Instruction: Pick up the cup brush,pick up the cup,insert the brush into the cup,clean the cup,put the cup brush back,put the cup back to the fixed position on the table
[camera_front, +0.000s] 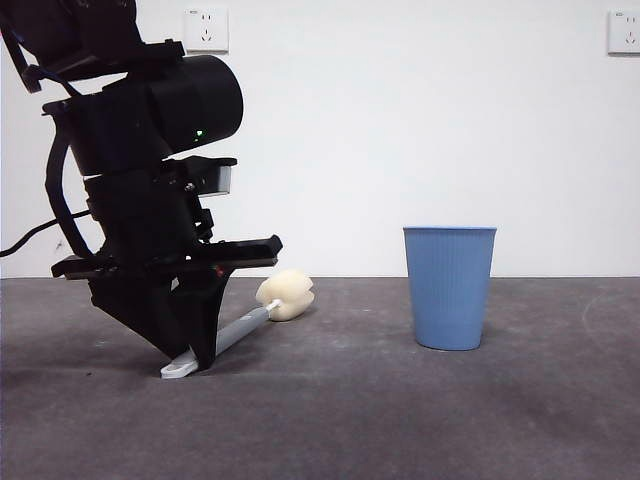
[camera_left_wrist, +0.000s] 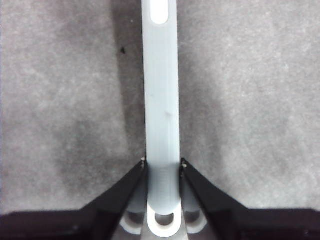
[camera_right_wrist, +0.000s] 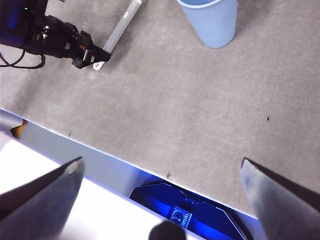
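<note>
Front view puts the cup brush (camera_front: 240, 330) on the table (camera_front: 400, 420), lying at a slant: its cream-yellow sponge head (camera_front: 286, 296) rests farther back, while the white handle tip (camera_front: 178, 369) comes toward the camera. Lying flat like this, the slim grey handle offers its narrow sides to a pinch from above, which is probably why the arm comes down steeply over the tip end. The left gripper (camera_front: 200, 358) stands there with its jaw points down at the table surface. From the left wrist camera, the two black jaws sit closed in against either edge of the handle (camera_left_wrist: 161, 100), just short of the white end; whether it is lifted yet I cannot tell. The blue ribbed cup (camera_front: 449, 287) stands upright and untouched, well apart from the brush. The right gripper (camera_right_wrist: 160, 175) waits high over the table's near edge, jaws spread wide and empty.
</note>
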